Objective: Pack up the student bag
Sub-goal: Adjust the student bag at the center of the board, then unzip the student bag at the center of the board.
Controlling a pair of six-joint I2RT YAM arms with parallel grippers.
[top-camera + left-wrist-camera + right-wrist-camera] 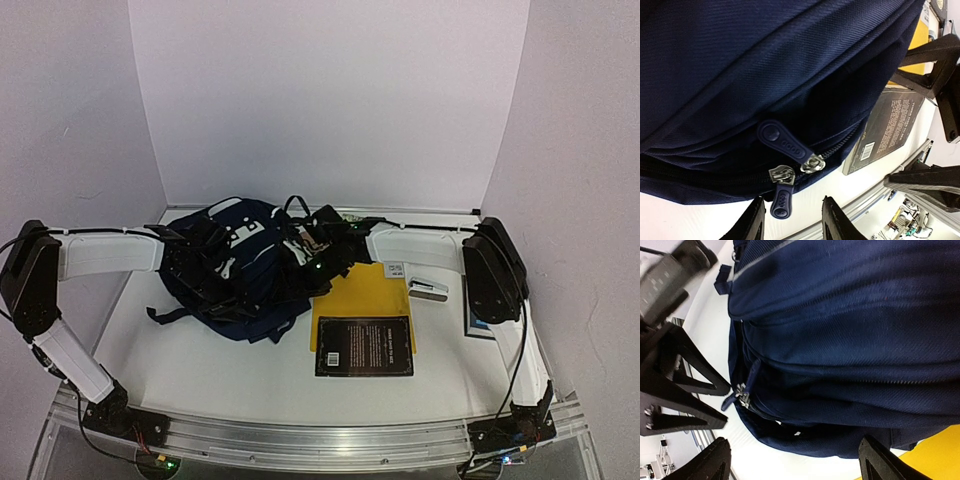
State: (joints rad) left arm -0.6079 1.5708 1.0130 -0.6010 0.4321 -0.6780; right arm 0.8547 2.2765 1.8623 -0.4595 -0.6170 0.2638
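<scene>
Left claw [791, 207] is part-open, fingers either side of a dangling zipper pull [782, 202] (not pinching it). The student bag [240, 270] lies left of centre on the counter [200, 370]. Right claw [794, 441] is spread wide, empty, over its fabric. A black book [364, 346] lies just to the right.

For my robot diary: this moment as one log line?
student bag: zipped | left gripper: open around zipper pull | right gripper: open over bag
</scene>
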